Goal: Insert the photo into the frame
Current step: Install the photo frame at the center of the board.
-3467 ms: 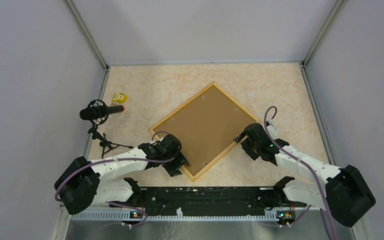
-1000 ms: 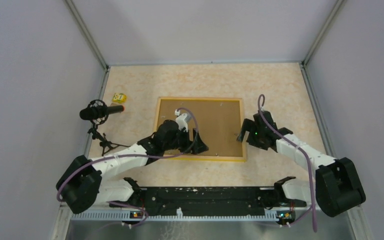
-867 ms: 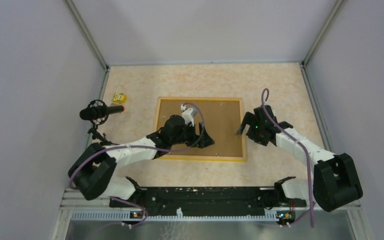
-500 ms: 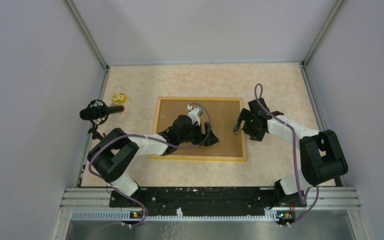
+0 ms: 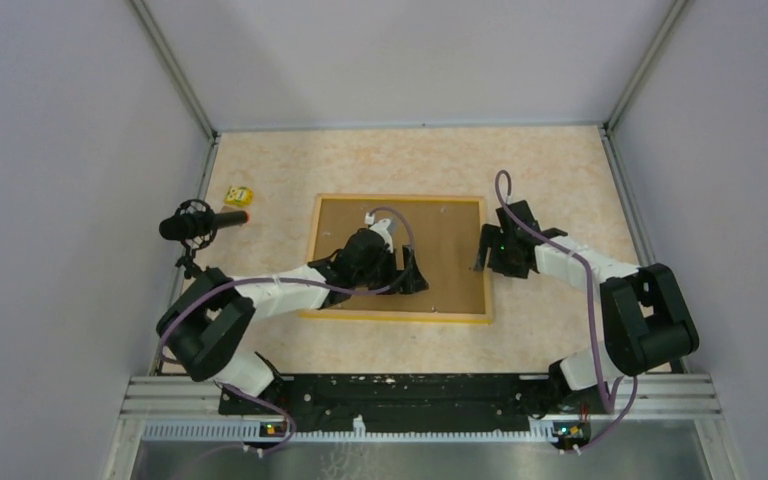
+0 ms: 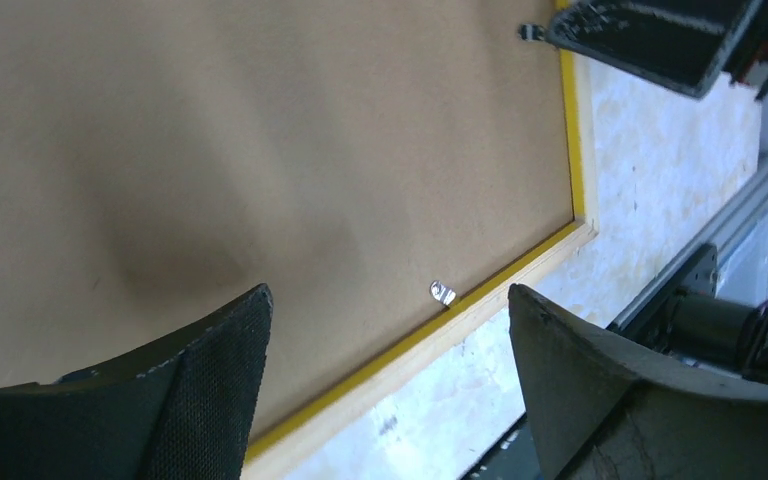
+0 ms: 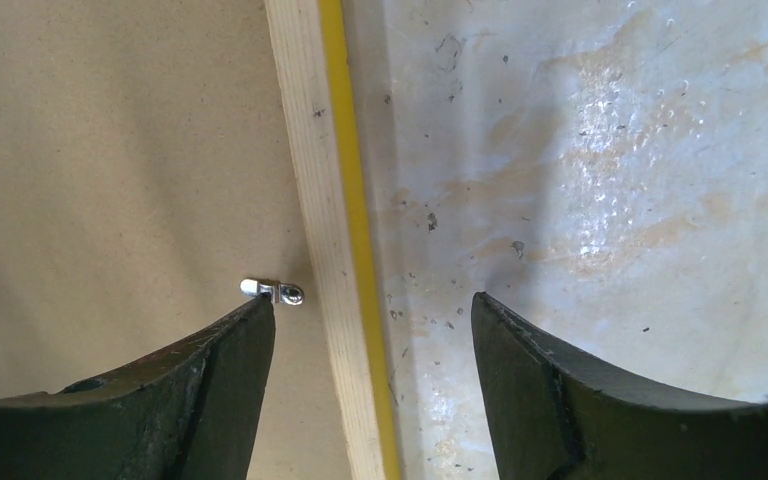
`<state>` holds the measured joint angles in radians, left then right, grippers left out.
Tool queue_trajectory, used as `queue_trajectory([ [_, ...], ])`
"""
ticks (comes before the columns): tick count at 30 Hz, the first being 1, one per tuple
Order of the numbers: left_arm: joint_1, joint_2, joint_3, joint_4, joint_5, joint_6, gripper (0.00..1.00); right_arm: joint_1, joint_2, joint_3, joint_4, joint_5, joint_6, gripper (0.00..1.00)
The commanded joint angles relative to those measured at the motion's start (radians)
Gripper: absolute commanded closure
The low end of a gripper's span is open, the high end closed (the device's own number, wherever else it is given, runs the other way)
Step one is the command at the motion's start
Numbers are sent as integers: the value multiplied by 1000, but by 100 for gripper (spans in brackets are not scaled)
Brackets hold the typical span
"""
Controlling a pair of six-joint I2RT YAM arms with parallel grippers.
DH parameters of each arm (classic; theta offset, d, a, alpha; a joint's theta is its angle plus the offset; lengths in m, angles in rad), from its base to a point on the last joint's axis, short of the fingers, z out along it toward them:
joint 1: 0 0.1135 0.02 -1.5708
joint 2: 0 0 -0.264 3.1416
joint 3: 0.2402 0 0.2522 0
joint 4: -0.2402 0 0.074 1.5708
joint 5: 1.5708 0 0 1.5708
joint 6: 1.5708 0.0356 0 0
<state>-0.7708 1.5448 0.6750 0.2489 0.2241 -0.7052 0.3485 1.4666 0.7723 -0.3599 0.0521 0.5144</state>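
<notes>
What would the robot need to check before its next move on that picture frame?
1. The frame lies flat, back up: ok.
2. The backing board sits inside it: ok.
3. Where the photo is: cannot tell, no view shows it.
4. The left gripper is open, empty, above the board: ok.
5. The right gripper is open, astride the frame's right edge by a metal clip: ok.

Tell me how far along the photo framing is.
Done: the frame lies face down, backing board seated in it. No photo shows, so I can't tell whether it's inside. In hand: nothing; the left gripper hangs open over the board, the right gripper open astride the right rail beside a clip. Left: probably working the clips.
</notes>
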Motion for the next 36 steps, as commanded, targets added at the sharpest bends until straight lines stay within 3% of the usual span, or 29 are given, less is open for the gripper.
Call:
queue_trajectory([
  [1,-40,-154,99,-489,-190,-209,15,26,-10,24,8,35,-34,30],
  [6,-116,-327,45,-694,-362,-375,21,40,-9,24,9,43,-17,29],
  [9,-90,-382,46,-791,-594,-273,22,46,-16,21,14,33,-8,29],
  [12,63,-419,53,-846,-710,-147,17,46,-27,12,17,24,-11,29],
  [15,212,-459,28,-787,-725,-9,2,46,-34,12,10,26,-24,29],
  [21,397,-445,-28,-701,-635,-19,2,46,-30,-4,50,-31,-36,29],
  [24,476,-401,-51,-668,-545,-31,13,47,-18,-8,61,-41,-46,29],
  [28,489,-373,-77,-656,-520,-28,25,46,-8,-10,57,-23,-61,30],
  [33,489,-380,-122,-616,-467,-21,35,46,17,-11,76,-31,-66,30],
  [36,489,-360,-142,-597,-429,-19,36,46,36,-11,88,-42,-65,31],
])
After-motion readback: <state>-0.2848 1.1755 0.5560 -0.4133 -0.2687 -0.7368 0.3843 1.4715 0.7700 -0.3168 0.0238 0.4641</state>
